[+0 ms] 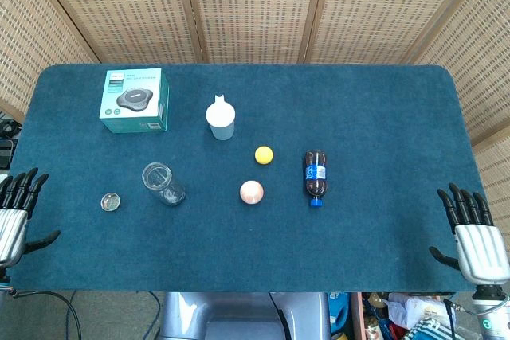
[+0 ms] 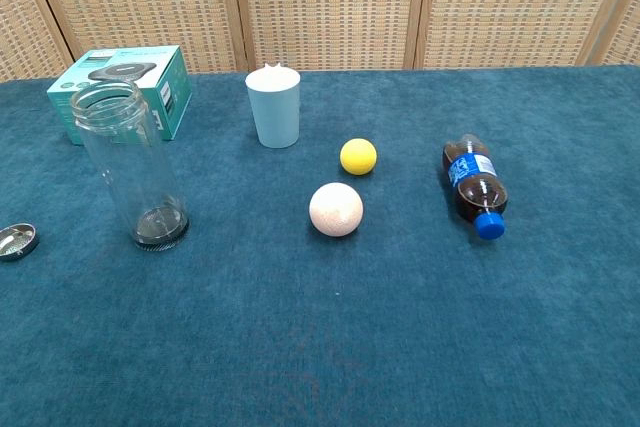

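Both hands idle at the surface (image 1: pixel 382 109) edge, left hand (image 1: pixel 17 212) and right hand (image 1: pixel 476 236), fingers spread wide, holding nothing. Jar (image 2: pixel 132 164) stands upright and lidless near the left one, so I'd grip it low around the middle to avoid tipping it.

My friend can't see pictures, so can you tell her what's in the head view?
A dark blue table holds a tipped-over cola bottle, a yellow ball, a pale pink ball, a white cup, an open glass jar, its lid and a teal box. The left hand and right hand rest open at the near corners.
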`<state>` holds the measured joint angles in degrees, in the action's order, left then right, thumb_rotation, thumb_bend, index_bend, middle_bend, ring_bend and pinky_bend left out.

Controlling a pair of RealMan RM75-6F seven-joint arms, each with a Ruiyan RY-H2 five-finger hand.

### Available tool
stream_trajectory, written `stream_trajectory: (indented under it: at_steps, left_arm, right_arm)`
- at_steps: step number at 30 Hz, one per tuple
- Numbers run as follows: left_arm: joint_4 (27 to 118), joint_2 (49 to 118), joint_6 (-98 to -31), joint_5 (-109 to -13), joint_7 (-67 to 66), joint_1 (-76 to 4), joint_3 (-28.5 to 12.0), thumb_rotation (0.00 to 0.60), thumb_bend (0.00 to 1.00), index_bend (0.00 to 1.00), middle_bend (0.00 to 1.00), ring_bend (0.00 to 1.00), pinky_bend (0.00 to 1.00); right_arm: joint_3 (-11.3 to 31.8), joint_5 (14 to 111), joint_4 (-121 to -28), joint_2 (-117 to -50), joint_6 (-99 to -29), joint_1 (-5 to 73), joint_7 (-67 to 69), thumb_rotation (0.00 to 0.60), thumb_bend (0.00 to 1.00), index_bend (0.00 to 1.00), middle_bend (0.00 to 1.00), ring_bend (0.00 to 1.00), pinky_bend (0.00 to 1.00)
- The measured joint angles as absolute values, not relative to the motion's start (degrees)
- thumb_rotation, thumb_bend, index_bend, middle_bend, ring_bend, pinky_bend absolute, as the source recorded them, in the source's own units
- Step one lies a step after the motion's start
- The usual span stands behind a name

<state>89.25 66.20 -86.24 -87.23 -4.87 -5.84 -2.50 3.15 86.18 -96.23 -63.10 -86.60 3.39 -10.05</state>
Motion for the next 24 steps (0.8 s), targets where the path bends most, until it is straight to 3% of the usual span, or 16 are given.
stream_trajectory:
  at_steps: [12, 14, 18, 24]
  left_arm:
    - [88.69, 66.83, -82.07, -86.35, -4.94, -7.46, -2.24, 0.6, 0.14, 0.01, 0.0, 0.0, 0.0]
    - [87.72, 67.38, -79.83, -85.97, -4.27, -8.66, -2.45, 0.6, 0.14, 0.1, 0.0, 0.0, 0.0]
    - [81.08, 70.58, -73.84, -85.77, -0.34, -12.82, -3.18, 0.6, 0.15, 0.39, 0.0, 0.0, 0.0]
    - [69.38, 77.38, -65.06, -84.55, 5.64, -19.01, -4.3, 0.6, 0.24, 0.49, 0.0, 0.0, 0.0]
  right_arm:
    - [3.53, 86.83, -95.69, -63.49, -87.48, 3.27, -8.75, 0.6, 0.0, 0.0, 0.0, 0.0, 0.0]
    - [3.64, 86.83, -95.43, -63.56, -87.63, 3.24, -8.45, 0.6, 0.0, 0.0, 0.0, 0.0, 0.0]
    - [3.91, 86.61, -94.81, -63.57, -87.69, 3.21, -7.07, 0.6, 0.0, 0.0, 0.0, 0.0, 0.0]
    - [4.29, 85.77, -94.3, -63.41, -87.18, 3.33, -6.19, 0.6, 0.0, 0.0, 0.0, 0.0, 0.0]
